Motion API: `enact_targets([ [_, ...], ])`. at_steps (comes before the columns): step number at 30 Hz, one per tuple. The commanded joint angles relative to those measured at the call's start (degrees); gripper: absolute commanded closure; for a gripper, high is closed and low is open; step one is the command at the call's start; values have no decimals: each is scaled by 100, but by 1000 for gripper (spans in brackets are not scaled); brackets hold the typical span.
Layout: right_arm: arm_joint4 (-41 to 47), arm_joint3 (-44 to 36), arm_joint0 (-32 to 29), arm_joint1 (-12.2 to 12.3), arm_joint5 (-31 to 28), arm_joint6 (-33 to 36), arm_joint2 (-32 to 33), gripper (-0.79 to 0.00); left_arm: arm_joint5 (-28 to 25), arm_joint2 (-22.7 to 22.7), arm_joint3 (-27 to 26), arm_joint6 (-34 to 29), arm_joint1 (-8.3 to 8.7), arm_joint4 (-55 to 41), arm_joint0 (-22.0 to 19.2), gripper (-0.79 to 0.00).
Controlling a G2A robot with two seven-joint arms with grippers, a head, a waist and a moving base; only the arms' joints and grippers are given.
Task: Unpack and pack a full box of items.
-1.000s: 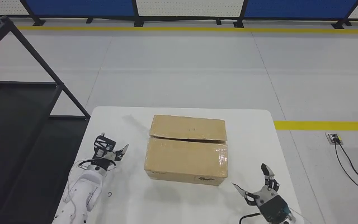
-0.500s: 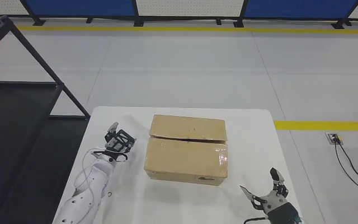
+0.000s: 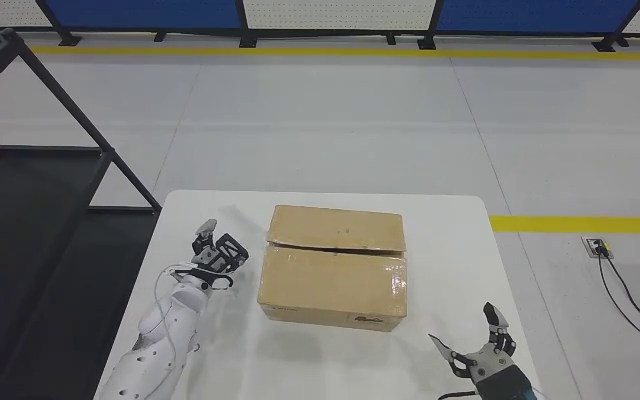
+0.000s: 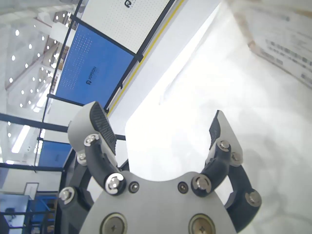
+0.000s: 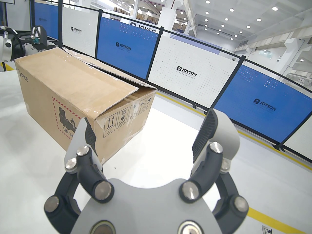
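- I see the box [image 3: 335, 265] at the centre of the top view, in the middle of the white table [image 3: 440, 230]. Flaps are down; the top seam shows a slight gap along it.
- Left gripper [image 3: 224, 238] sits left of centre in the top view, just beside the box's left end and not touching it. In the left wrist view its fingers [image 4: 102, 122] are wide apart with nothing between them (gripper [image 4: 157, 113]).
- Right gripper [image 3: 462, 326] is at the lower right of the top view, near the table's front edge and well apart from the box. In its own view (gripper [image 5: 147, 118]) the fingers [image 5: 207, 132] are spread wide and empty.
- Markings, right wrist view: the box [image 5: 73, 86] has a red label [image 5: 65, 115] with a dashed border and a black pictogram on its long side. A row of small black symbols [image 5: 126, 115], one a pair of up-arrows, is on its end.
- Left wrist view: the box end [image 4: 243, 13] carries a white label [image 4: 282, 37]; its print is too blurred for me to read.
- Blue and white panels [image 5: 170, 57] behind the table each carry a logo.
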Motion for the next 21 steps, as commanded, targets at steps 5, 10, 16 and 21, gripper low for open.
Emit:
enact_targets([
  [5,0,0,0,0,0,0,0,-785,178,257,193,156,-69,256,-235,-785],
  [10,0,0,0,0,0,0,0,-785,503,434,546,374,-137,439,-490,-785],
  [16,0,0,0,0,0,0,0,-785,1137,510,785,604,-223,378,-601,-785],
  [21,0,0,0,0,0,0,0,-785,1613,418,768,918,-256,184,-534,-785],
])
